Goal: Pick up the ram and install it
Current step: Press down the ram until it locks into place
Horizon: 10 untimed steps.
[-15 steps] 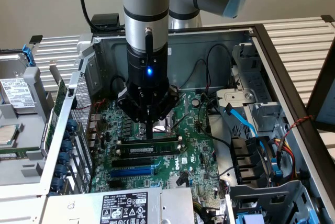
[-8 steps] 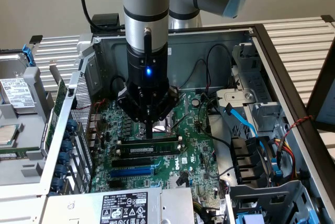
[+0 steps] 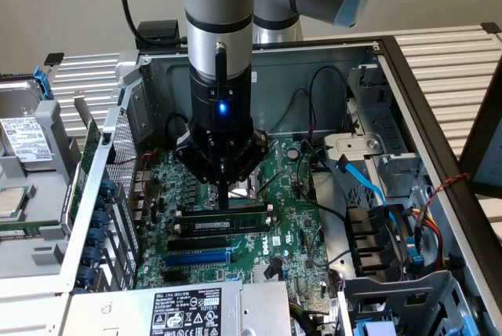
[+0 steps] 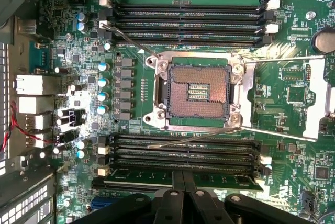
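The ram (image 4: 131, 176) is a long green stick standing on edge in the slot of the motherboard (image 4: 293, 93) closest to my gripper. In the exterior view the ram (image 3: 239, 224) shows its side with a white sticker, in the middle of the board. My gripper (image 4: 183, 178) is shut, with its two fingertips pressed together, and it sits on the middle of the ram's top edge. The fingers meet along the stick's length, not across it. In the exterior view the gripper (image 3: 224, 201) points straight down onto the ram.
Empty black slots (image 4: 183, 150) lie beside the ram, then the open CPU socket (image 4: 199, 90) and another bank of slots (image 4: 188, 20). A blue slot (image 3: 196, 257), a blue cable (image 3: 362, 183), the case walls (image 3: 314, 61) and a labelled metal box (image 3: 184, 308) surround the board.
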Each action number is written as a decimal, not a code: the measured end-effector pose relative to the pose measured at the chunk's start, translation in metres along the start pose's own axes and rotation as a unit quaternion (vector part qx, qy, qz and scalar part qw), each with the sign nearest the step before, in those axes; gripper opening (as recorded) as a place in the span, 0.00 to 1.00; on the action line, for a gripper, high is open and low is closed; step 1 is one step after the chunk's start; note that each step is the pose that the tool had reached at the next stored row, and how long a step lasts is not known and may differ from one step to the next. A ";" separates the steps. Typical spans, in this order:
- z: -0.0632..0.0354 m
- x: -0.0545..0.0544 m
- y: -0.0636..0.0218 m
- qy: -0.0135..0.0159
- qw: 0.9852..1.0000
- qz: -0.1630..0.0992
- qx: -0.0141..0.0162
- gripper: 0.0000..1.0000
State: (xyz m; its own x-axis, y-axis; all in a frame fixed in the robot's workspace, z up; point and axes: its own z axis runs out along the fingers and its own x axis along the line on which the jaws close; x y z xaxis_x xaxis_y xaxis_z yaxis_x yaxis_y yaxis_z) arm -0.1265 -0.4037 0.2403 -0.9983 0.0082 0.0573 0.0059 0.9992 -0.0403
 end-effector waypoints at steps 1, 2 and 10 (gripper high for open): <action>0.0000 0.000 0.0000 0.000 1.000 0.000 0.000 0.11; 0.0000 0.000 0.0000 0.000 1.000 0.000 0.000 0.11; 0.0000 0.000 -0.0001 0.000 1.000 0.000 0.000 0.11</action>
State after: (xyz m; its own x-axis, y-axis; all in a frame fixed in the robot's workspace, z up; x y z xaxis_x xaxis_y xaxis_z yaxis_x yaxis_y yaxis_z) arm -0.1265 -0.4037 0.2403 -0.9983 0.0083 0.0574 0.0060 0.9992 -0.0402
